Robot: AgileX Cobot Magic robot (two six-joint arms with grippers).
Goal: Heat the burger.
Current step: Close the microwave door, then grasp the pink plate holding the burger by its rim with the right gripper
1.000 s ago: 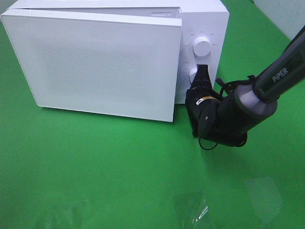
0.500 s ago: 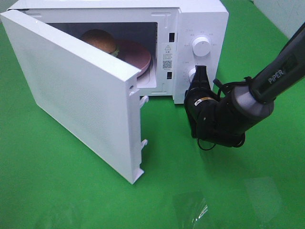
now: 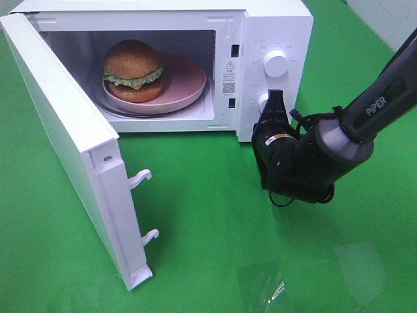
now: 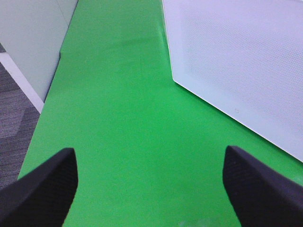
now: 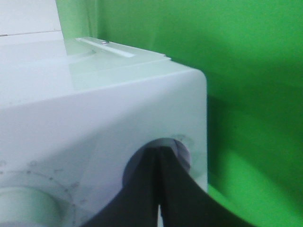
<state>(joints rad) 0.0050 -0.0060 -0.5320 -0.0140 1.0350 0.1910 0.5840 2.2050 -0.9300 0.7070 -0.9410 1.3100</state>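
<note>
Evidently the right gripper, jaws together against the microwave's lower button, has just sprung the door wide, baring the burger on its pink plate inside, so no heating until it shuts, while the left gripper's jaws stand apart, empty.

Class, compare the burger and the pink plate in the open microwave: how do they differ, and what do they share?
Colour: the burger is golden-brown with green lettuce; the pink plate is plain pink. Size: the burger is narrower than the plate. Shape: the burger is tall and domed; the plate is shallow. Shared: both are round, and both sit inside the microwave, burger on plate.
</note>
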